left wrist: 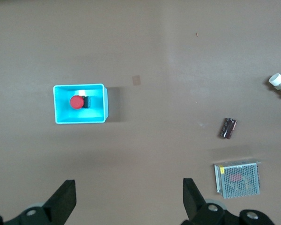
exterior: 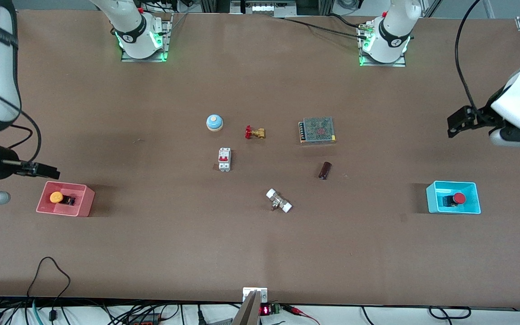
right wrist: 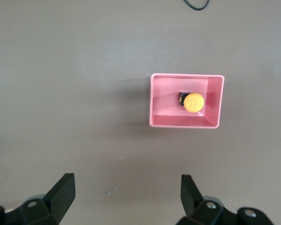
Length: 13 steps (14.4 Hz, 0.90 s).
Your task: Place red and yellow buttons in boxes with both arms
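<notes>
The red button (exterior: 457,198) lies in the cyan box (exterior: 431,198) near the left arm's end of the table; both show in the left wrist view, button (left wrist: 76,101) and box (left wrist: 103,101). The orange-yellow button (exterior: 56,197) lies in the pink-red box (exterior: 84,201) near the right arm's end; both show in the right wrist view, button (right wrist: 194,102) and box (right wrist: 161,101). My left gripper (exterior: 458,123) (left wrist: 129,197) is open and empty, raised over bare table beside the cyan box. My right gripper (exterior: 45,170) (right wrist: 128,192) is open and empty, raised beside the pink-red box.
Mid-table lie a blue-domed bell (exterior: 214,122), a brass valve with red handle (exterior: 255,132), a metal mesh power supply (exterior: 317,130), a white and red breaker (exterior: 224,159), a dark cylinder (exterior: 324,170) and a white-ended fitting (exterior: 279,201).
</notes>
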Available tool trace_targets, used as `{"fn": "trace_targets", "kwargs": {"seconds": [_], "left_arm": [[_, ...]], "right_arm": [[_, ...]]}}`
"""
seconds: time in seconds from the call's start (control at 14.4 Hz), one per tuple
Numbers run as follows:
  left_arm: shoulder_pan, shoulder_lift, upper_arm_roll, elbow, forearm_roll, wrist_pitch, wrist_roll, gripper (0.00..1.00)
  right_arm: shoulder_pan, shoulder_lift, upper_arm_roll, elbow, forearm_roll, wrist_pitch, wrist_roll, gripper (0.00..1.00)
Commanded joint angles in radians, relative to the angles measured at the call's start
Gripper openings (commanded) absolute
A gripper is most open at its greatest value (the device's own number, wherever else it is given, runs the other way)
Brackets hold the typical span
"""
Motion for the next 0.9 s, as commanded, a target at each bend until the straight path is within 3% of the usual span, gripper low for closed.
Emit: {"fn": "trace_targets", "kwargs": {"seconds": [0.0, 0.35, 0.56, 0.83], "left_arm": [[0.019, -0.037, 0.004, 0.017, -0.028, -0.068, 0.006, 1.0], [0.038, -0.022, 0.011, 0.107, -0.064, -0.128, 0.009, 1.0], [0.042, 0.0, 0.013, 0.118, -0.065, -0.128, 0.014, 1.0], [0.056, 0.0, 0.008, 0.112, -0.07, -0.128, 0.012, 1.0]], "right_arm": [[0.028, -0.073, 0.0, -0.024, 0.002, -0.078, -0.01, 1.0], [0.017, -0.208, -0.017, -0.033, -0.018, -0.183, -0.039, 1.0], [0.029, -0.276, -0.013, -0.119, -0.089, -0.168, -0.042, 1.0], [0.032, -0.351, -0.01, -0.224, -0.09, -0.126, -0.022, 1.0]]}}
